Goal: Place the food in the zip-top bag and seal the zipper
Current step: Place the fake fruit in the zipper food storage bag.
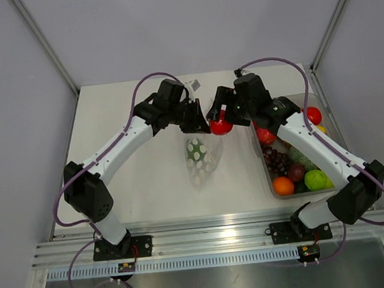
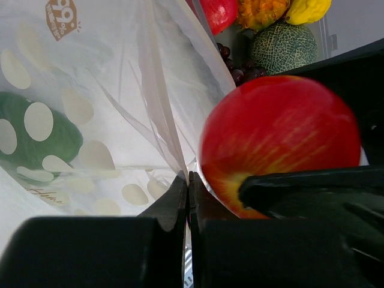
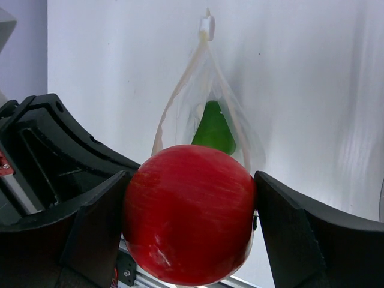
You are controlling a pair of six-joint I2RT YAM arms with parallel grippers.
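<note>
A white surface (image 1: 148,182) between grey walls carries a clear tray (image 1: 262,161) of toy fruit at the right. From above, the left jaws pinch the top edge of the dotted bag (image 1: 200,158), and the right jaws grip a red apple (image 1: 221,126) just beside it. The left wrist shows its jaws pressed together on the bag's film (image 2: 120,90); a brown logo (image 2: 63,18) reads roughly "69", and faint script (image 2: 45,193) perhaps "Home". The right wrist shows the apple (image 3: 189,213) clamped between its jaws, with a green piece (image 3: 213,129) inside the bag beyond.
</note>
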